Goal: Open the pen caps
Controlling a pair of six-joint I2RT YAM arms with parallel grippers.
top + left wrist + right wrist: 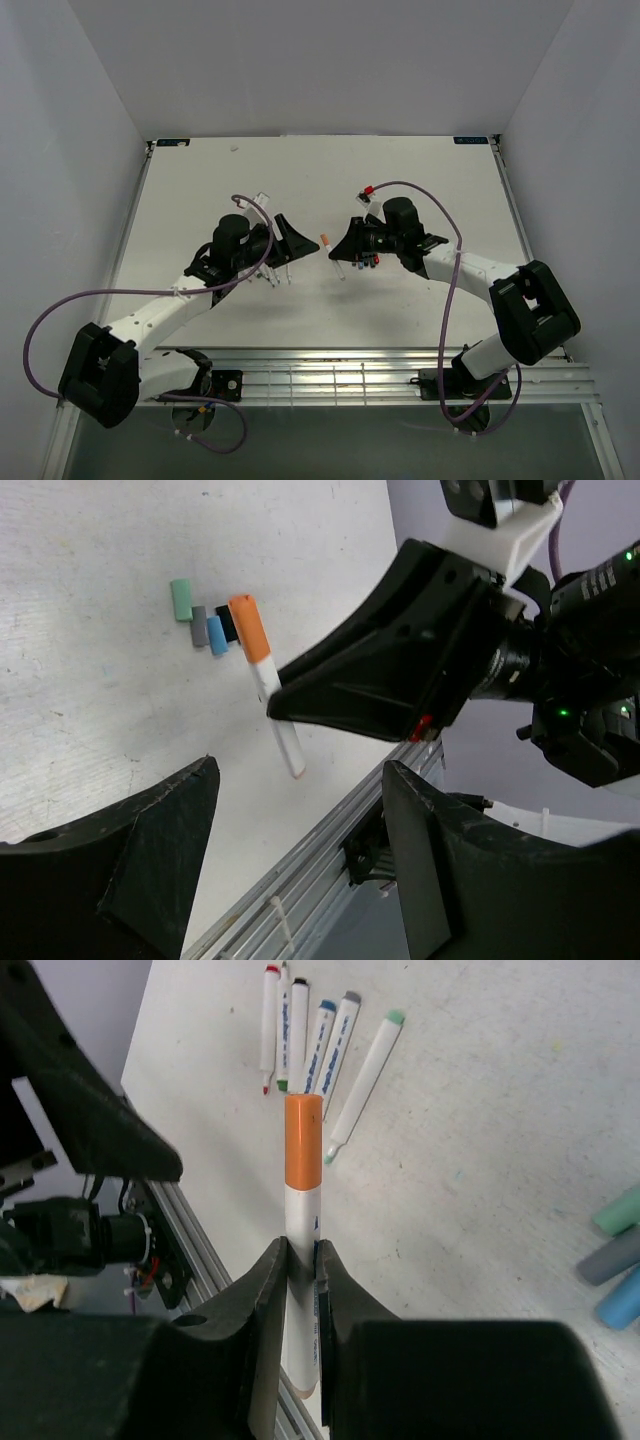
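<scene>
Orange cap (pixel 303 1140) is on the pen (pixel 302 1215), held in the air over mid-tabletop (pixel 420 180), between the two grippers.

Handling, judged: the cap is small, light, stiff plastic. It looks smooth and likely slippery, and probably seats by friction. Best hold is across its sides at mid-length, clear of the seam with the white barrel, with a straight pull along the pen's axis. The thin barrel could slide or twist in the other grip if the pull goes off-axis.

Right gripper (pixel 300 1260): jaws closed tight on the white barrel below the cap, cap end pointing toward the far side of the table.

Left gripper (pixel 300 780): jaws wide apart, holding nothing and apparently touching nothing. The cap sits ahead of its fingertips, not yet between them.

Loose caps (pixel 200 626) in green, grey, blue and black lie bunched on the tabletop under the held pen. Bare pens (pixel 298 1030) lie side by side beneath the left arm, nearer the near edge.
</scene>
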